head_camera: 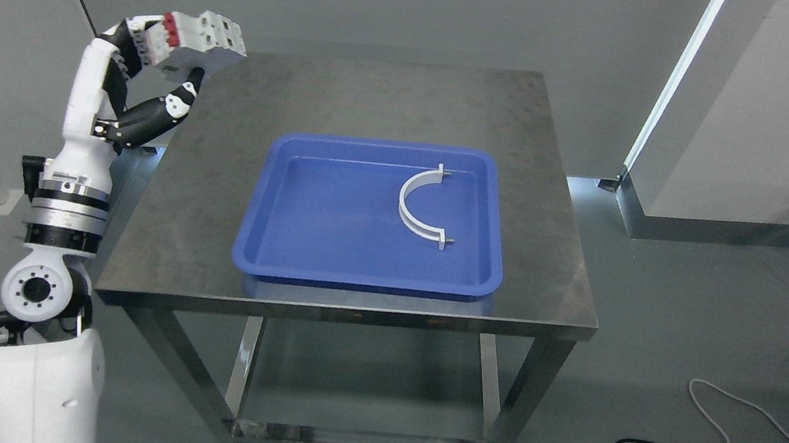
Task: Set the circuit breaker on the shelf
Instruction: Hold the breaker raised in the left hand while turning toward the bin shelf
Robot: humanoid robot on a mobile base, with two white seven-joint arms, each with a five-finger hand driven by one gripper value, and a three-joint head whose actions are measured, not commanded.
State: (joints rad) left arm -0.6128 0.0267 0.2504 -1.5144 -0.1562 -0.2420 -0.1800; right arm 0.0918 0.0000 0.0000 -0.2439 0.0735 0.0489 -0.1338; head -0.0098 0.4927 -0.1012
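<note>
Circuit breaker, white plastic block with red switches [198, 41], gripped aloft in the left hand [158, 64], clear of the steel counter [379, 99] for transfer; no shelf visible.

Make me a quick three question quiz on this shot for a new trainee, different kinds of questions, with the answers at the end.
1. True or false: the circuit breaker is lying inside the blue tray.
2. Multiple choice: what lies in the tray? A) a white curved clamp B) a screwdriver C) nothing
3. Short answer: which hand holds the breaker, and where is it relative to the metal table?

Key:
1. False. It is held up in the air, outside the tray.
2. A. The white curved clamp lies in the tray's right half.
3. The left hand, raised by the table's far left corner.
</note>
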